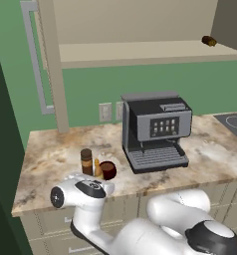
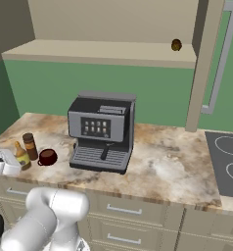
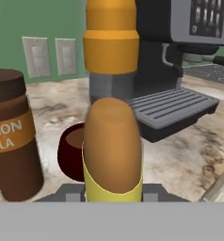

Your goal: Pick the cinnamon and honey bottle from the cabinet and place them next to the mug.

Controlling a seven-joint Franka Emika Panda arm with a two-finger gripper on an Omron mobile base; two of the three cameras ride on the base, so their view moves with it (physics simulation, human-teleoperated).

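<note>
Judging by its slim, rigid, smooth body, the honey bottle (image 3: 112, 146) looks light and tippy. The pincer (image 3: 113, 200) holds it low by the label, near the cinnamon (image 3: 12, 136) and mug (image 3: 71, 153) on the counter (image 1: 56, 154)

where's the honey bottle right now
The honey bottle fills the middle of the hand view, close to the camera, held in the pincer with the cinnamon and the mug right beside it.

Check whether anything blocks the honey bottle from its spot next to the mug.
Nothing visible does. The honey bottle is held in the pincer, with the mug just beside it and the cinnamon on its other side. The coffee machine stands off to the side.
</note>
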